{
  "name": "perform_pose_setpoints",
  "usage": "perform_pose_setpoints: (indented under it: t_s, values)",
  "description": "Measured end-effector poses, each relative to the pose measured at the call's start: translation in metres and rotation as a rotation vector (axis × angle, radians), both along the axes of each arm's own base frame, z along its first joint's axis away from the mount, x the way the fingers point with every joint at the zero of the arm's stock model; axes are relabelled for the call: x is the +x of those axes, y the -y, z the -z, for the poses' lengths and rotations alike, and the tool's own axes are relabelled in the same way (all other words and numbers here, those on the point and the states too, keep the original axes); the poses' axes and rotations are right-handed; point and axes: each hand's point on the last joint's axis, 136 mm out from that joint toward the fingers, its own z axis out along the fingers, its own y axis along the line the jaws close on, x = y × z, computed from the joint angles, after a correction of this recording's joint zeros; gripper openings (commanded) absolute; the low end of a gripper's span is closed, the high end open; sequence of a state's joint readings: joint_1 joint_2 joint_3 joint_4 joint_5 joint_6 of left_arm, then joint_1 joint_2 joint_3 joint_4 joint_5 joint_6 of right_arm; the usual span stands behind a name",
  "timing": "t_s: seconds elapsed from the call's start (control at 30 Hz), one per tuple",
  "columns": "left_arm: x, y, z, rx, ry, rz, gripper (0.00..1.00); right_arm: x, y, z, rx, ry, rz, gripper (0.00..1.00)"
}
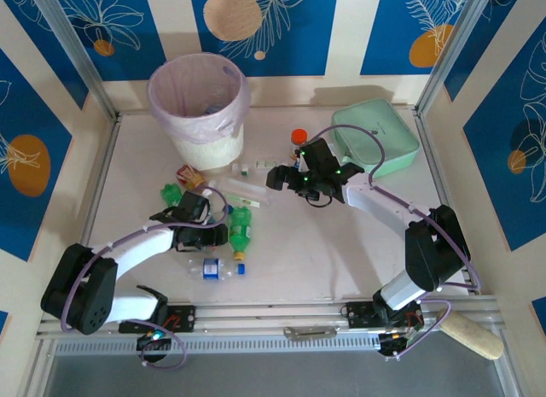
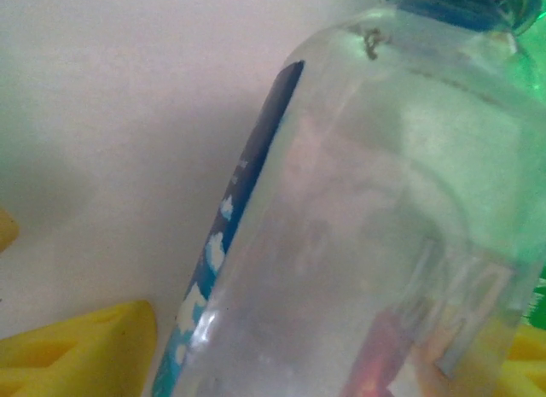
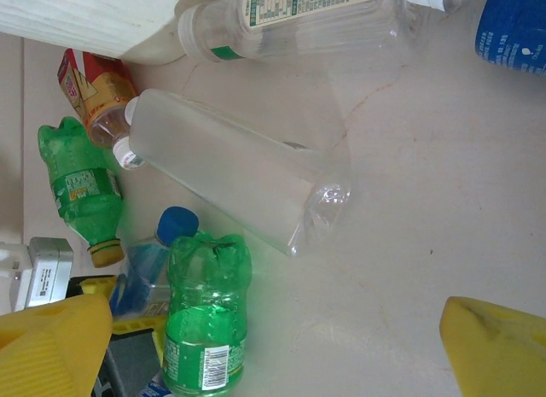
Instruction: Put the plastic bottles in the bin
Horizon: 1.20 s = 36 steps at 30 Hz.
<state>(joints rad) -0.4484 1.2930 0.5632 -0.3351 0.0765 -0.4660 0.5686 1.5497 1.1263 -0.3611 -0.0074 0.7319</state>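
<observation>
**Top view.** The bin is set at 11 o'clock on the tabletop. The plastic bottles are scattered at its 5 to 6 o'clock. The left tool is placed around a clear blue-capped bottle; whether its yellow fingers press the bottle cannot be told. A green bottle lies at its 3 o'clock. The right tool is spread wide open and empty, with a long clear bottle at its 8 o'clock.

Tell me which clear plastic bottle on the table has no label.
None: the long clear plastic bottle lying mid-table wears a green-and-white label strip along its near side, and the clear bottle beside the white bin wears a printed white label.
</observation>
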Motion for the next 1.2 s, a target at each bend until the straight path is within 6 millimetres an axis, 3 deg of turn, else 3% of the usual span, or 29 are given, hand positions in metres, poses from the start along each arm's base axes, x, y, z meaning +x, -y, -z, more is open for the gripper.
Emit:
perform_pose_setpoints:
  t_s: [0.5,0.67,0.97,1.2]
  values:
    - [0.003,0.001,-0.001,0.001,0.015,0.003,0.52,0.000,0.000,0.003,-0.005,-0.008,0.000,0.99]
    - [0.006,0.002,-0.010,-0.015,0.047,0.003,0.48,0.000,0.000,0.003,-0.005,-0.008,0.001,0.99]
    - [0.013,0.007,-0.044,-0.071,0.147,0.005,0.47,0.000,0.000,0.003,-0.005,-0.008,0.001,0.99]
    - [0.034,0.026,-0.104,-0.177,0.275,0.032,0.46,0.000,0.000,0.003,-0.005,-0.008,0.000,0.99]
